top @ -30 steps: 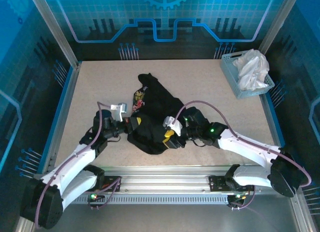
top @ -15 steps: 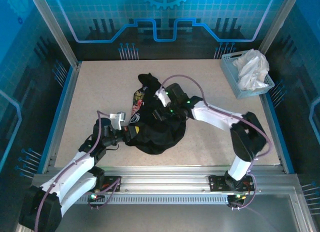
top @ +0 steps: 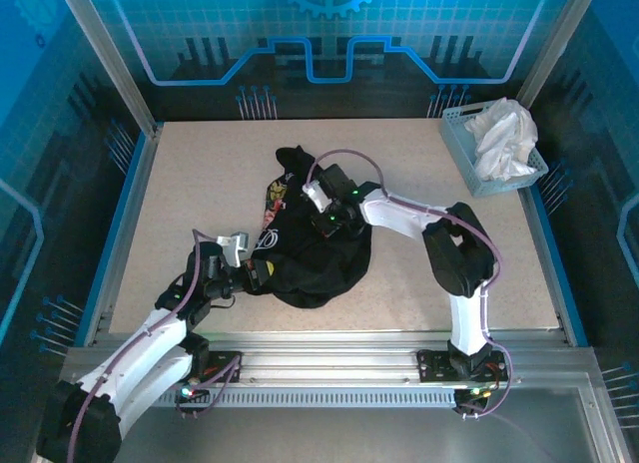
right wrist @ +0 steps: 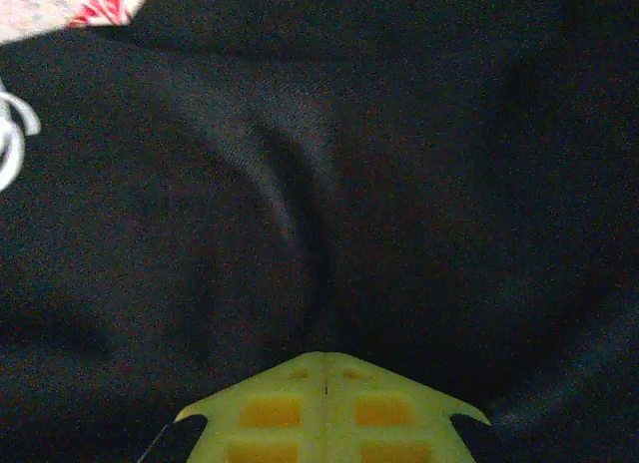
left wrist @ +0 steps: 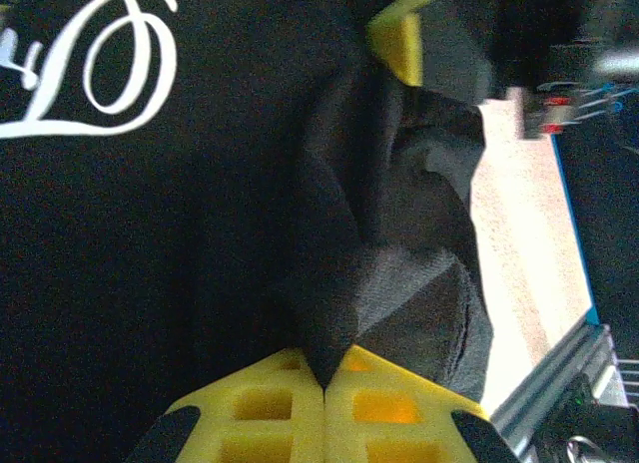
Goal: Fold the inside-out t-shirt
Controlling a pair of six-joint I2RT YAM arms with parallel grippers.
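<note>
The inside-out t-shirt (top: 319, 268) is a crumpled black heap in the middle of the table, with its coloured print (top: 277, 194) at the far left edge. My left gripper (top: 258, 273) is at the shirt's near left edge. In the left wrist view its yellow fingers (left wrist: 324, 383) are shut on a pinched point of black fabric (left wrist: 329, 313), beside a white script print (left wrist: 100, 74). My right gripper (top: 327, 224) rests on the shirt's middle. Its jaws (right wrist: 327, 358) are shut, and a crease of black cloth (right wrist: 300, 233) runs into the tips.
A light blue basket (top: 469, 159) holding a white cloth (top: 504, 134) stands at the far right corner. Bare speckled tabletop (top: 200, 174) surrounds the shirt. The metal rail (top: 329, 343) with the arm bases runs along the near edge.
The right arm swung from the shirt's near right edge to its middle farther back, opened on the way and shut on the cloth. The left gripper kept its grip and drew slightly nearer.
</note>
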